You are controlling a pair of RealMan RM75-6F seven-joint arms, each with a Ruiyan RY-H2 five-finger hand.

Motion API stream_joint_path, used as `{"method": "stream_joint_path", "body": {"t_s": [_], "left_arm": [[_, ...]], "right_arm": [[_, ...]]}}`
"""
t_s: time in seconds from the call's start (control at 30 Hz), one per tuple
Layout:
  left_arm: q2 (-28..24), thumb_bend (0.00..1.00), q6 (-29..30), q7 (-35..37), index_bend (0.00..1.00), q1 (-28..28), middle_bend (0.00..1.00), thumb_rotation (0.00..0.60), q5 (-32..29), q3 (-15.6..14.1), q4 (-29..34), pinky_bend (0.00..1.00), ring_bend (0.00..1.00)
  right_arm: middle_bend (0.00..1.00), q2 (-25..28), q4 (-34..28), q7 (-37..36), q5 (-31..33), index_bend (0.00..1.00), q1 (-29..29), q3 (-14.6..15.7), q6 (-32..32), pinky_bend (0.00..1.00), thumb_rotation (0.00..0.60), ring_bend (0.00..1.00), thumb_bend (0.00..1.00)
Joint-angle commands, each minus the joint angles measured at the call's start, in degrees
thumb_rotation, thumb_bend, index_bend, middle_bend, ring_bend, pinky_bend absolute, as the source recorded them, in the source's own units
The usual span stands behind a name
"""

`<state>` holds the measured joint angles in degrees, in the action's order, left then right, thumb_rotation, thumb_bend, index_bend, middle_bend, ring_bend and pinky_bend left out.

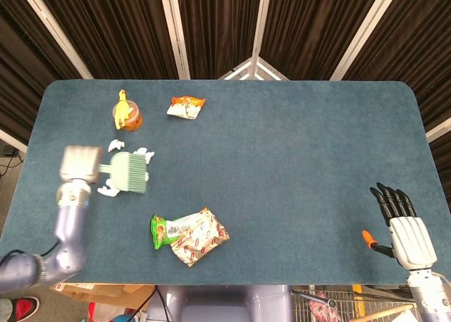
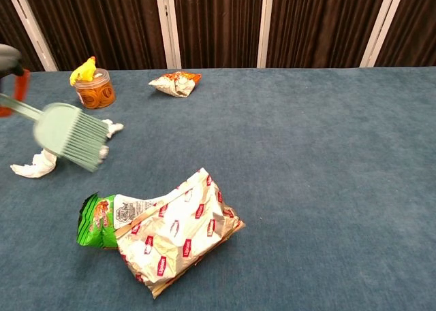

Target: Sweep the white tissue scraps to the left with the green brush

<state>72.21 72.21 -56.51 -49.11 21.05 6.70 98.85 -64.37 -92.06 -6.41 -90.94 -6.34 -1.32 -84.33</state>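
My left hand (image 1: 80,165) grips the handle of the green brush (image 1: 128,173), also seen as the green brush (image 2: 71,135) at the left of the chest view, where the hand (image 2: 9,74) shows only at the frame edge. White tissue scraps (image 1: 143,153) lie around the brush head: one scrap (image 1: 115,146) above it, one scrap (image 1: 106,191) below. In the chest view a scrap (image 2: 36,165) lies by the bristles and another scrap (image 2: 112,128) peeks out behind them. My right hand (image 1: 402,226) hovers over the table's near right corner, fingers straight, holding nothing.
An orange jar with a yellow chick lid (image 1: 127,113) stands at the far left. A crumpled orange snack bag (image 1: 186,106) lies beside it. A large crinkled snack bag with a green end (image 1: 189,235) lies near the front edge, right of the brush.
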Motion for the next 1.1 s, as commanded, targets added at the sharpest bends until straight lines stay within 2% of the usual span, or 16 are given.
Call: {"method": "stream_joint_path", "body": {"t_s": [0.03, 0.13, 0.2, 0.4, 0.53, 0.67, 0.77, 1.1], "left_arm": [[-5.57, 0.77, -2.34, 2.82, 0.83, 3.25, 1.0, 0.6, 1.48, -2.39, -1.71, 1.0, 1.0], [-7.59, 0.77, -3.29, 4.65, 0.83, 4.63, 1.0, 0.6, 3.02, -3.14, -4.13, 1.0, 1.0], [-8.55, 0.77, -3.29, 7.46, 0.83, 5.57, 1.0, 0.6, 4.25, -2.42, -5.54, 1.0, 1.0], [-10.48, 0.77, -2.71, 18.96, 0.83, 7.32, 1.0, 0.6, 10.78, 2.47, -6.05, 1.0, 1.0], [-10.46, 0.77, -2.43, 23.21, 0.83, 7.0, 1.0, 0.6, 12.63, 5.79, -3.94, 1.0, 1.0], [-8.44, 0.77, -2.71, 21.24, 0.83, 4.77, 1.0, 0.6, 12.42, 7.24, -2.57, 1.0, 1.0], [-6.52, 0.77, -3.31, 19.02, 0.83, 3.28, 1.0, 0.6, 12.18, 7.05, -2.08, 1.0, 1.0], [3.33, 0.77, -2.13, 9.78, 0.83, 0.39, 1.0, 0.6, 11.95, 2.54, -3.91, 1.0, 1.0]], "right_arm": [[0.0, -0.05, -0.13, 0.11, -0.04, 0.0, -0.02, 0.01, 0.04, 0.0, 0.6, 0.0, 0.3], [0.0, -0.11, -0.28, 0.31, -0.09, 0.0, -0.06, -0.08, -0.04, 0.0, 0.6, 0.0, 0.3], [0.0, -0.17, -0.35, 0.42, -0.08, 0.0, -0.13, -0.15, 0.0, 0.0, 0.6, 0.0, 0.3], [0.0, -0.59, -0.36, 1.28, -0.39, 0.0, -0.4, -0.11, 0.28, 0.0, 0.6, 0.0, 0.3], [0.0, -0.7, -0.41, 1.41, -0.36, 0.0, -0.54, -0.11, 0.53, 0.0, 0.6, 0.0, 0.3], [0.0, -0.67, -0.4, 1.22, -0.25, 0.0, -0.65, -0.17, 0.69, 0.0, 0.6, 0.0, 0.3], [0.0, -0.68, -0.28, 1.07, -0.21, 0.0, -0.68, -0.2, 0.73, 0.0, 0.6, 0.0, 0.3], [0.0, -0.31, 0.13, -0.18, -0.08, 0.0, -0.54, -0.18, 0.52, 0.0, 0.6, 0.0, 0.3]]}}
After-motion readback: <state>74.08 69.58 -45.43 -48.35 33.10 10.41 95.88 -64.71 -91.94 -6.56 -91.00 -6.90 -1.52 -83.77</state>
